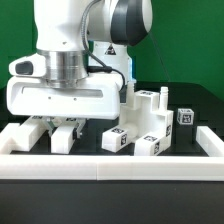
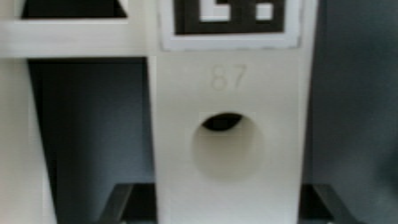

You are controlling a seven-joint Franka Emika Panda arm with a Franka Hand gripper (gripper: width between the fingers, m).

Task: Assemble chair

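In the wrist view a white chair bar (image 2: 226,150) with a dark round hole and a black-and-white tag (image 2: 231,20) runs lengthwise between my fingers. My gripper (image 2: 226,205) straddles it, and both dark fingertips (image 2: 135,203) press against its sides, so it is shut on the bar. In the exterior view the gripper (image 1: 60,135) is low at the table on the exterior view's left, with the white part between its fingers. Other chair parts (image 1: 142,120), white blocks with tags, stand grouped on the exterior view's right.
A long plain white border rail (image 1: 110,166) runs along the front of the black table, with a side rail on the exterior view's right (image 1: 208,140). The arm's large white body (image 1: 70,60) fills the upper left. A green wall stands behind.
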